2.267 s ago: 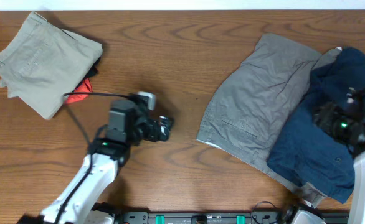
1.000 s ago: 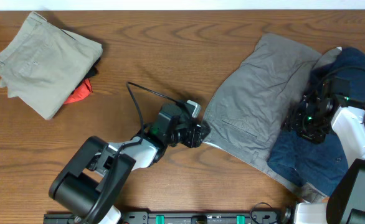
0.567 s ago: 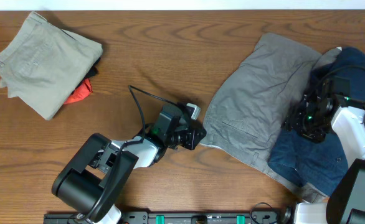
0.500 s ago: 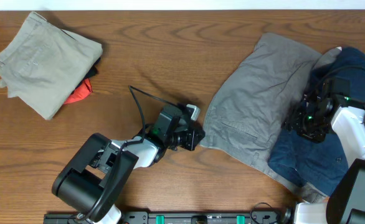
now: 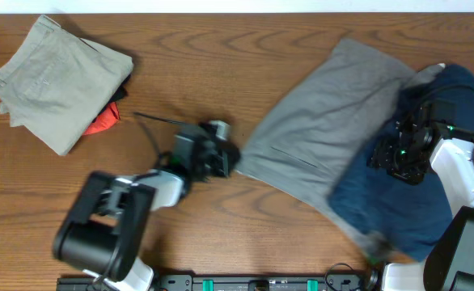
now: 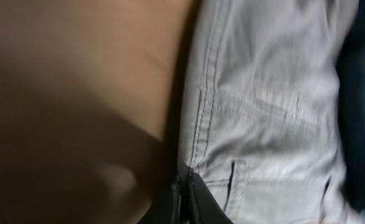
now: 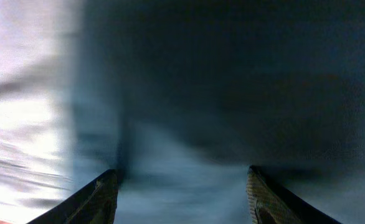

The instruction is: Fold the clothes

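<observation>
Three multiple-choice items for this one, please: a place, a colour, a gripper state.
1. Where on the table do the khaki shorts lie? A. far left corner B. near right corner C. centre
2. What colour is the garment overlapping the grey shorts? A. red B. white C. navy
3. The left gripper is: A. open over bare wood B. shut on the grey shorts' edge C. holding the khaki shorts
Key: 1 A, overhead shows them folded at the far left; 2 C, navy fabric covers the shorts' right side; 3 B, its wrist view shows it pinched on the edge.
</observation>
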### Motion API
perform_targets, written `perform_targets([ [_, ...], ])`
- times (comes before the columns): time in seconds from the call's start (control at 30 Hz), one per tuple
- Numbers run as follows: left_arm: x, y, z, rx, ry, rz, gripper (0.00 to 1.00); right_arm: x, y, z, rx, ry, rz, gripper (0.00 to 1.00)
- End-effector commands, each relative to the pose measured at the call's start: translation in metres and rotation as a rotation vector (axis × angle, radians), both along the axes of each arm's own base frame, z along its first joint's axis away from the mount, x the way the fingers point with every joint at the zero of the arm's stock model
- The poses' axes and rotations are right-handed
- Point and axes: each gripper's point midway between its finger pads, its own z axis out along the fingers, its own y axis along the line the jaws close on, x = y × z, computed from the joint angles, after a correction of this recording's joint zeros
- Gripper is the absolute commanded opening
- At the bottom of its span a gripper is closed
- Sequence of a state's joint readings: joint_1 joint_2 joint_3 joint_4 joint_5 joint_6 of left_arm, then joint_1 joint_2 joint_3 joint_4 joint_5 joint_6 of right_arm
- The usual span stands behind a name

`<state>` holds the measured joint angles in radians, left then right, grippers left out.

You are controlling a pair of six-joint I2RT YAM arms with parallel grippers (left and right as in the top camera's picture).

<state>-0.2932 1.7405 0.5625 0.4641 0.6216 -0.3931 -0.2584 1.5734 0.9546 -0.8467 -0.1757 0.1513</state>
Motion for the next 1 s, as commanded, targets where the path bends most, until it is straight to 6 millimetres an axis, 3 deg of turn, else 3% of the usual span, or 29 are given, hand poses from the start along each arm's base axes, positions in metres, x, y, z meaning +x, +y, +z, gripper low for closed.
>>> perform_targets([
  [0.0,0.05,0.055,0.042,-0.002,-0.118,0.177,0.06,0.003,-0.006,0.001,-0.044,-0.002,0.013,0.64],
  [0.17,0.083,0.118,0.091,-0.012,-0.244,0.343,0.06,0.009,-0.002,0.003,-0.018,-0.029,0.018,0.66],
  [0.23,0.084,0.129,0.098,-0.01,-0.252,0.37,0.06,0.017,0.022,0.009,0.105,-0.089,0.085,0.66],
  [0.33,0.074,0.125,0.086,0.002,-0.187,0.359,0.06,0.031,0.064,0.027,0.303,-0.208,0.217,0.67],
  [0.43,0.066,0.119,0.07,0.054,-0.155,0.317,0.06,0.041,0.087,0.032,0.32,-0.256,0.292,0.74],
  [0.6,0.061,0.135,0.05,0.166,-0.091,0.399,0.06,0.058,0.094,0.019,0.111,-0.25,0.279,0.93],
  [0.73,0.058,0.145,0.042,0.217,-0.063,0.439,0.06,0.067,0.121,0.016,0.097,-0.281,0.328,0.94],
  [0.97,0.058,0.146,0.042,0.218,-0.063,0.44,0.06,0.088,0.14,-0.013,-0.035,-0.298,0.303,0.99],
])
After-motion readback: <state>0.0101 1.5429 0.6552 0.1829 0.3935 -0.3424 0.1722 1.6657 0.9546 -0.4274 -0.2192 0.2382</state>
